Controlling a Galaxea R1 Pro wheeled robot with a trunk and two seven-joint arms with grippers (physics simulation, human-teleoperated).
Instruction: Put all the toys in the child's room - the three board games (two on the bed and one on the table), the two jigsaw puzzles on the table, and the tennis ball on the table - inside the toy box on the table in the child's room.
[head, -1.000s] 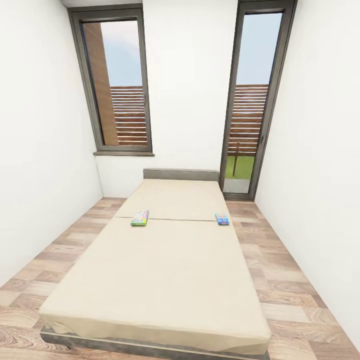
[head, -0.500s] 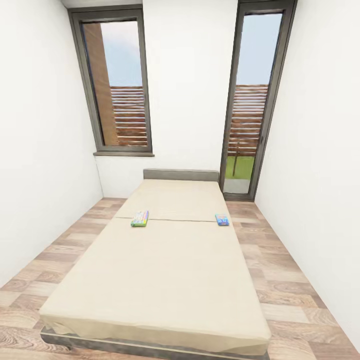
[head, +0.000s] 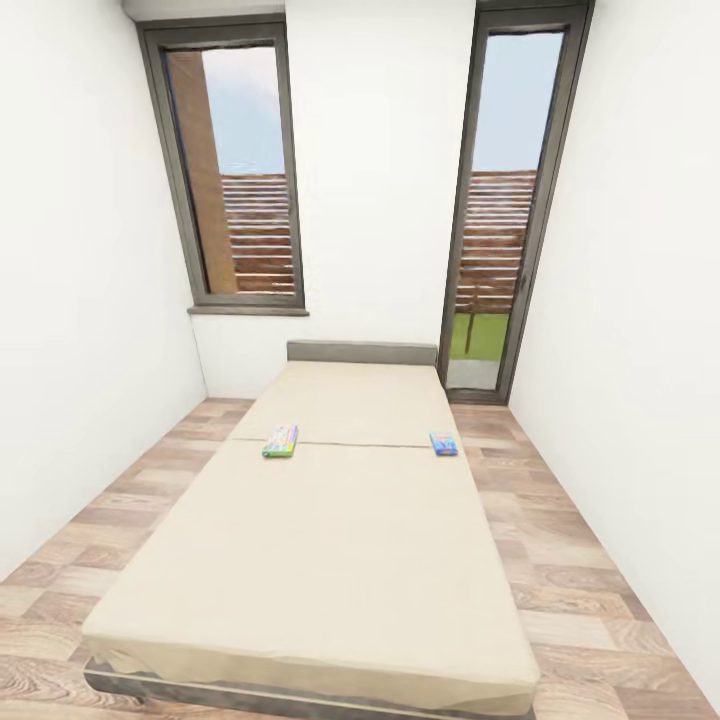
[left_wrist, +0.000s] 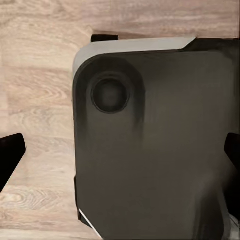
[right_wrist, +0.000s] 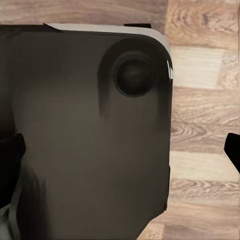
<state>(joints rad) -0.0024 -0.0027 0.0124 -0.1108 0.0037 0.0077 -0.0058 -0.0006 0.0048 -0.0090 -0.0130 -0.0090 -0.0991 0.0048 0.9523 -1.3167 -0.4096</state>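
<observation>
Two board games lie on the beige bed (head: 330, 570) about halfway up its length. A green-edged colourful box (head: 280, 440) sits near the bed's left side, and a smaller blue box (head: 444, 443) sits at its right edge. Both lie flat on the cover, far ahead of me. My left gripper (left_wrist: 120, 155) is open, its dark fingertips (left_wrist: 10, 157) wide apart over my dark base and the wood floor. Over the same base and floor, my right gripper (right_wrist: 120, 155) is open too. The table, toy box, jigsaw puzzles and tennis ball are out of view.
White walls close in on both sides of the bed, with a strip of wood-plank floor (head: 590, 560) along each side. Beyond the grey headboard (head: 362, 351) are a tall window (head: 235, 170) and a glazed door (head: 500, 200).
The whole head view has shifted very slightly, so the camera moved a little. The two game boxes stay where they were on the bed.
</observation>
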